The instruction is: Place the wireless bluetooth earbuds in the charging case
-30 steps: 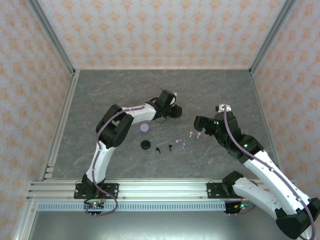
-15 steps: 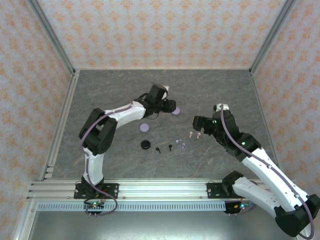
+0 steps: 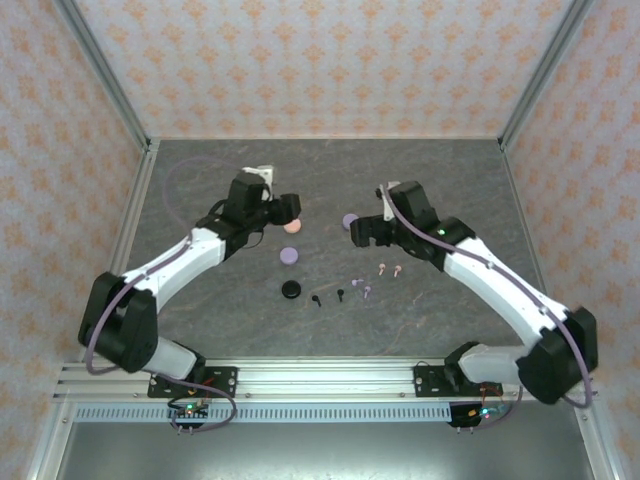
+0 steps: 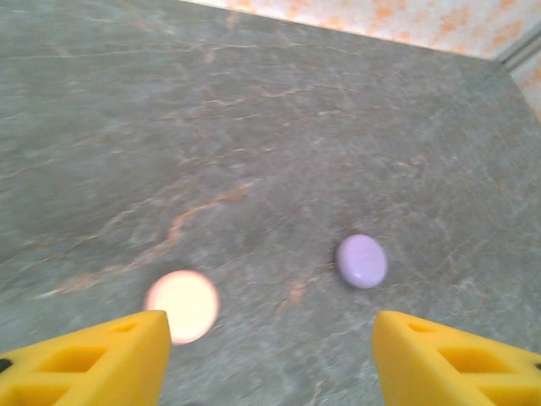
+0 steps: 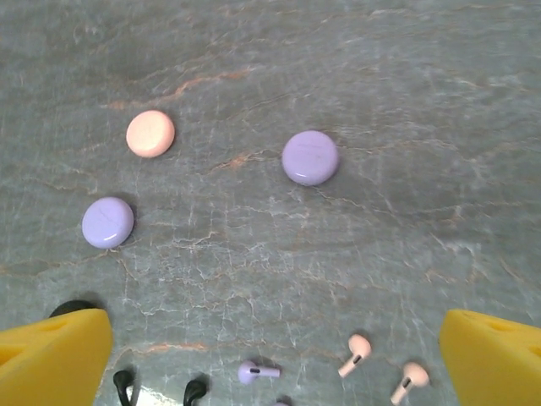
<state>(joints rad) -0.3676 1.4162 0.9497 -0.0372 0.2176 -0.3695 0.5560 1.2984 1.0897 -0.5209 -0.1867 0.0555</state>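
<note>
Grey stone-look table [image 3: 450, 180] with earbuds [image 5: 359, 345], round cases [image 5: 310, 157]; left jaws and right jaws wide apart, empty.

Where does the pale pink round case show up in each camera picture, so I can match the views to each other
Top external: the pale pink round case lies just left of centre.
Left wrist: it sits at bottom left, blurred.
Right wrist: it sits at upper left.
Shared landmark: the lilac round case lying to its right in every view.
</note>
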